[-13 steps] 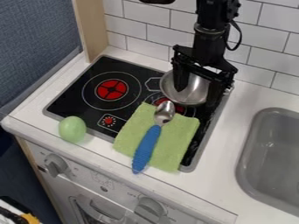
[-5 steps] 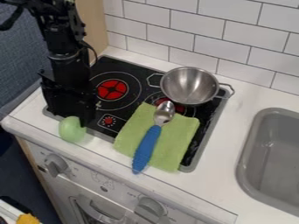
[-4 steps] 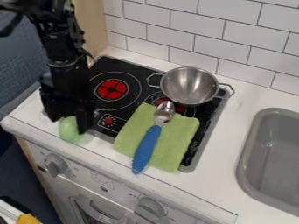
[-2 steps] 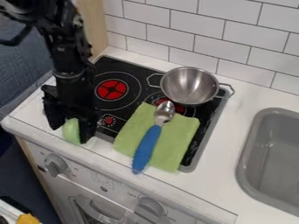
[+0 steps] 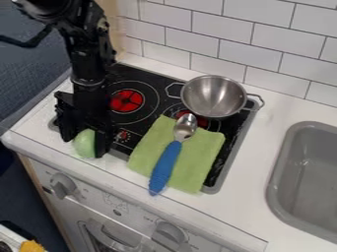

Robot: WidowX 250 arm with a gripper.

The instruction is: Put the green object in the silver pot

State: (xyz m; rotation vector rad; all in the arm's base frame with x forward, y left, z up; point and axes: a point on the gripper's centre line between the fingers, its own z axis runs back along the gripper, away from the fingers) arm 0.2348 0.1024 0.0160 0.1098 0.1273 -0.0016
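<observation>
Black gripper [image 5: 84, 148]: here it is at front left, pointing down, fingers open around the green egg!
Green egg [image 5: 84, 142]: loosely between those fingers, at the counter's [image 5: 39, 129] front edge; resting or just lifted, I can't tell.
Cooktop [image 5: 148, 78]: black, red rings showing, right beside the action.
Green cloth [image 5: 204, 147]: spread over the cooktop's front right and onto the counter.
Spoon [image 5: 166, 165]: blue handle toward the front, metal bowl toward the pot, lying across the cloth.
Silver pot [image 5: 214, 96]: two-handled, upright, at the cooktop's back right.
Gray sink [image 5: 279, 162]: far right.
</observation>
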